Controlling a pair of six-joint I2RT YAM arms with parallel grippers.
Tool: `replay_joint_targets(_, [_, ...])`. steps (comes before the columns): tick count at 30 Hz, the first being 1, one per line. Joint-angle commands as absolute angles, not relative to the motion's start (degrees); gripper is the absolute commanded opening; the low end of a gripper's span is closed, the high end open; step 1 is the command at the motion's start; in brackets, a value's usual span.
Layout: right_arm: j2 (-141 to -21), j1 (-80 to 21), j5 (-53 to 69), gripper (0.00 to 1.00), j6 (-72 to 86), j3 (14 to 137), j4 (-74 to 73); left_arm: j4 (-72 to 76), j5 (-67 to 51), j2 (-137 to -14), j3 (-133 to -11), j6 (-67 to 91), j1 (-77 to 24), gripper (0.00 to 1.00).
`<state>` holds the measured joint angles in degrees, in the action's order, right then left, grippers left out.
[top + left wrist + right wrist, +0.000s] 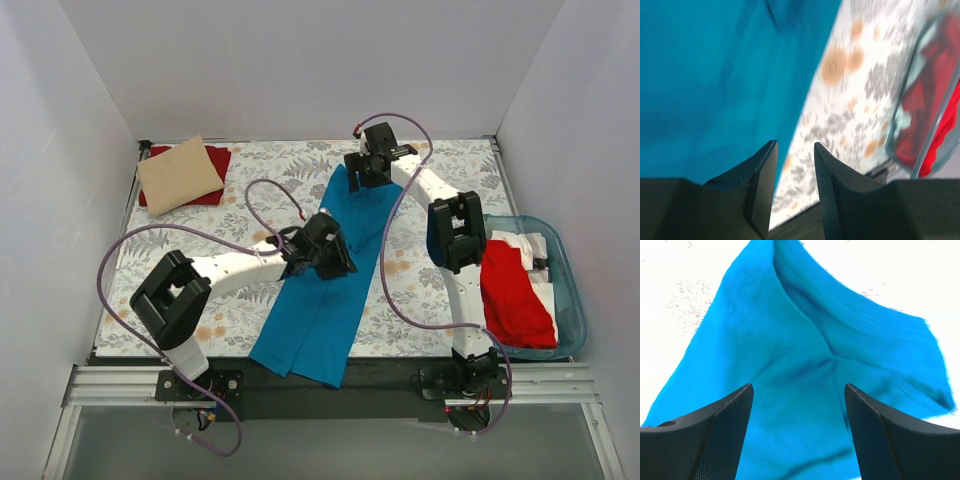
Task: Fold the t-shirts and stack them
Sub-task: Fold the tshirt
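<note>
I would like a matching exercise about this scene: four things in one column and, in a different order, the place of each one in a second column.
Things
1. teal t-shirt
2. tan t-shirt
3. folded red t-shirt
4. plastic tub

Places
A. at the right side, with red cloth inside
B. far-left corner, top of the pile
C. in the middle, laid out long from far to near
D. far-left corner, under another shirt

Pairs: 1-C, 2-B, 3-D, 4-A
</note>
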<state>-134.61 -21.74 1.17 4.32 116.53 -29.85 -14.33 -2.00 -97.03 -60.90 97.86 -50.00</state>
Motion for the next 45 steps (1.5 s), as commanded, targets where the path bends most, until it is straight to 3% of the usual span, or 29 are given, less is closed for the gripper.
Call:
replay_joint_targets(1, [-124.56, -21.01, -2.8, 0.8, 5.7, 115.06, -31.29, -14.33, -1.05, -92.81, -64.06, 89.16, -41.42, 0.34])
replay_joint_targets(6, [-116.21, -20.57, -6.06, 0.81, 11.15, 104.43, -30.94, -12.23, -4.9, -99.83, -73.99, 74.38, -33.06, 0.35])
replay_joint_targets(15, [-111.8, -19.25, -2.9, 0.75, 15.73, 89.91, -25.84, -9.23, -8.96, -116.96, -91.73, 51.09, -30.15, 0.45])
replay_joint_targets(21, [-113.81, -16.97, -2.46, 0.73, 16.61, 90.35, -25.14, -5.99, -4.57, -127.34, -97.99, 45.7, -28.57, 0.47])
replay_joint_targets(27, [-118.46, -16.17, -2.29, 0.69, 16.96, 92.37, -24.87, -3.87, -10.28, -134.81, -103.62, 46.32, -25.84, 0.49])
replay_joint_targets(41, [-130.42, -16.17, -0.62, 0.67, 15.29, 103.09, -24.7, -1.85, -13.19, -143.87, -111.53, 44.82, -25.49, 0.5])
replay_joint_targets(45, [-132.88, -16.08, -0.62, 0.68, 13.98, 106.86, -24.7, 1.65, -11.52, -146.51, -113.02, 47.63, -25.49, 0.46])
